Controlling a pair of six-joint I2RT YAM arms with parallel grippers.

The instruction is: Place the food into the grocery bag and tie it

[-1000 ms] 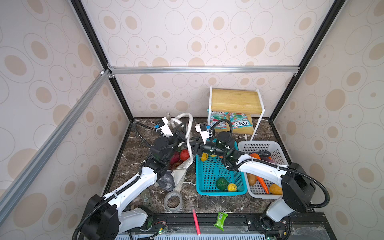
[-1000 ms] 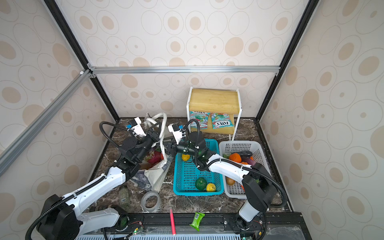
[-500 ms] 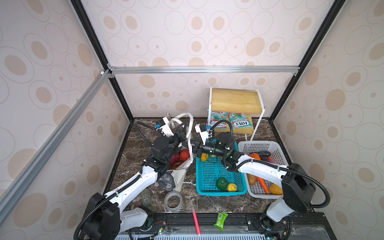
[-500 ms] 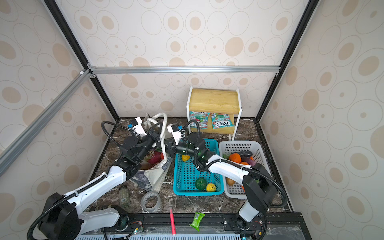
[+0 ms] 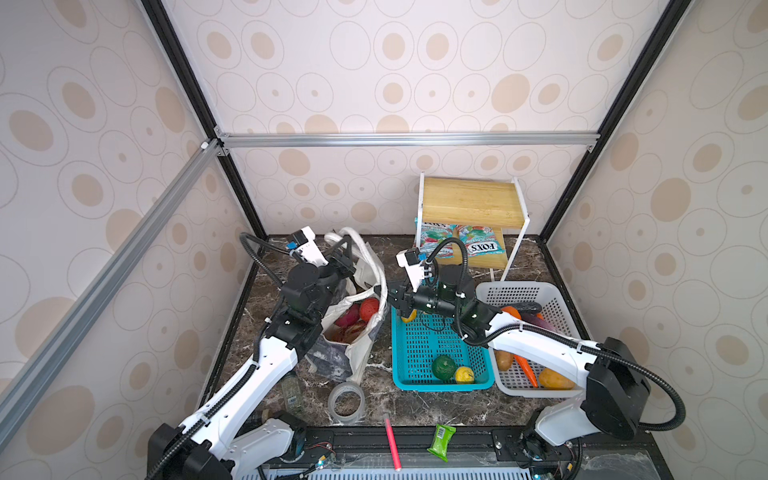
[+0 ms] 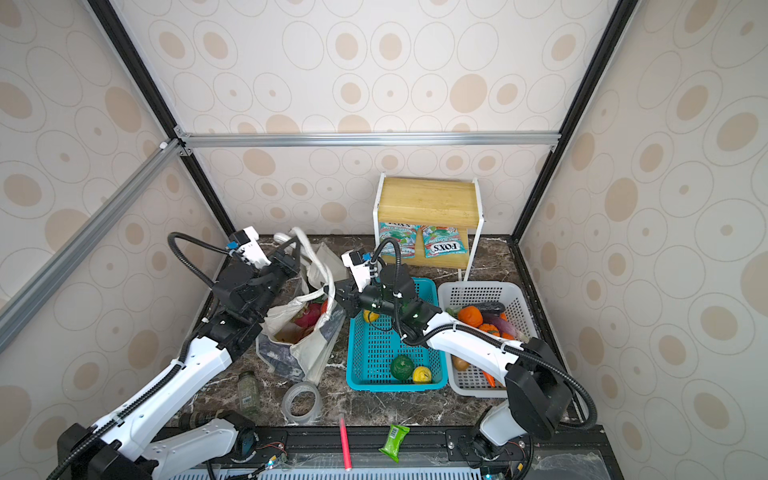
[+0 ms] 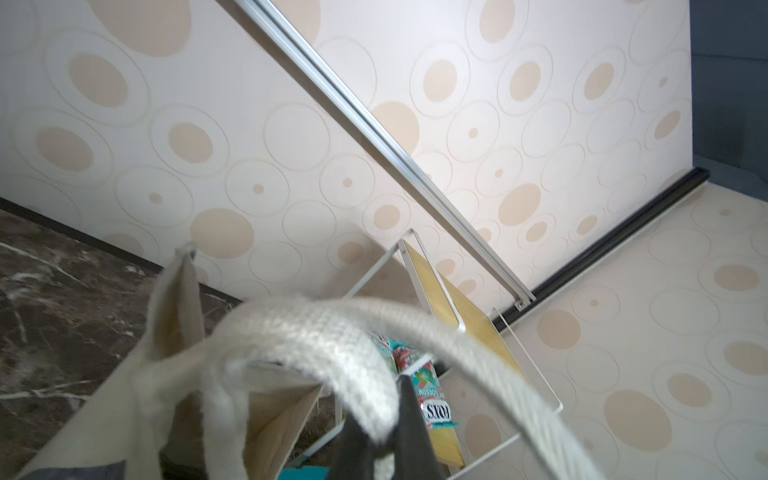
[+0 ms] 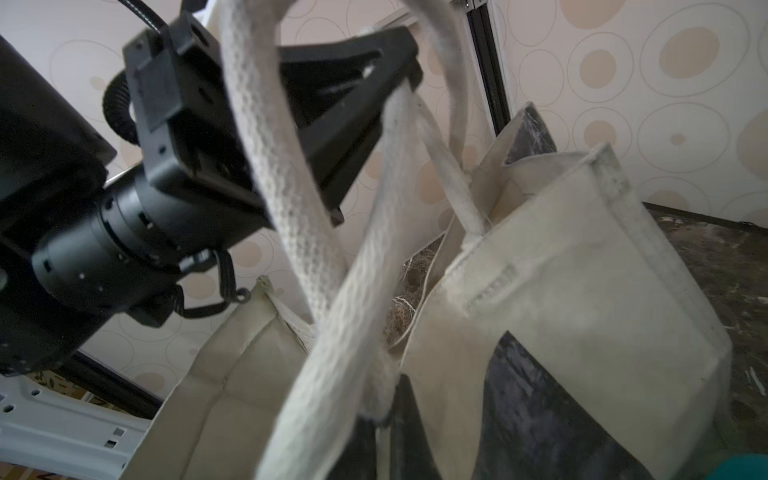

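Observation:
The grocery bag (image 5: 356, 360) (image 6: 309, 353) stands open left of centre in both top views, with red and pink food (image 5: 362, 311) inside. My left gripper (image 5: 345, 254) (image 6: 291, 258) is raised over the bag's far side, shut on a cream loop handle (image 7: 332, 332). My right gripper (image 5: 390, 297) (image 6: 343, 298) is at the bag's right rim, shut on the other handle (image 8: 332, 353). In the right wrist view the two loops cross below the left gripper (image 8: 401, 85). More food lies in the teal basket (image 5: 440, 386) and the white basket (image 5: 519, 388).
A wooden shelf (image 5: 469, 201) with FOX'S packets (image 5: 482, 246) stands at the back. In front of the bag lie a tape roll (image 5: 346, 402) and a small jar (image 5: 291, 390). A red pen (image 5: 391, 442) and a green wrapper (image 5: 441, 441) lie on the front rail.
My right gripper has closed on the bag handle at the bag's right rim. The right arm has barely moved, and the left has moved up and to the left and keeps its hold.

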